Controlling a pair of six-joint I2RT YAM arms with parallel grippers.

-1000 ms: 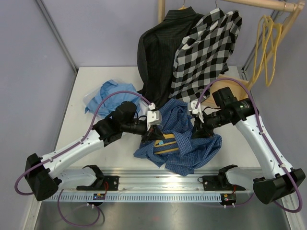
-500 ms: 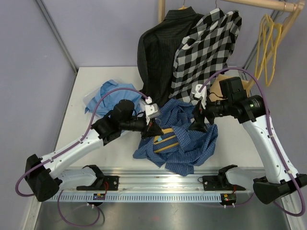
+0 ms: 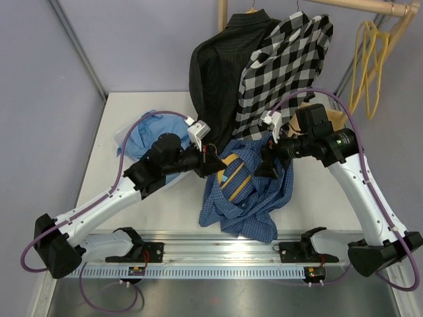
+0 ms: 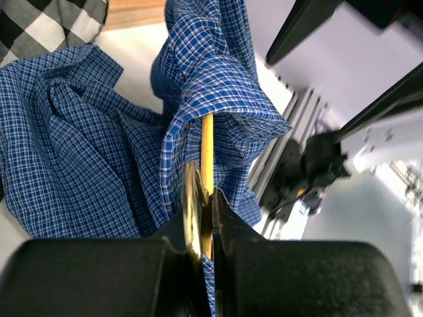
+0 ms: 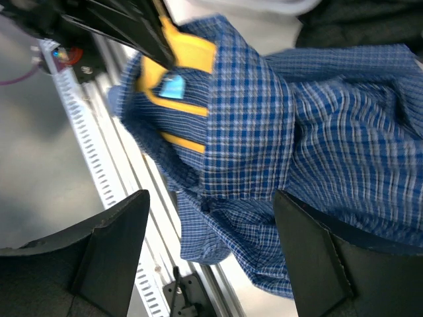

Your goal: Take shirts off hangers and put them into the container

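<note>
The black pinstriped shirt (image 3: 215, 72) and the large-check shirt (image 3: 284, 66) hang at the far side. The dark blue check shirt (image 3: 248, 195) lies bunched at the near centre. The left gripper (image 3: 210, 157) is clamped on the yellow hanger (image 3: 231, 179) inside it, while the right gripper (image 3: 264, 164) is spread wide over its far right part, gripping nothing.

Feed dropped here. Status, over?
Left hand shut on yellow hanger. Right hand open over dark blue checked shirt. Shirt not yet off hanger. Nothing blocking.
</note>
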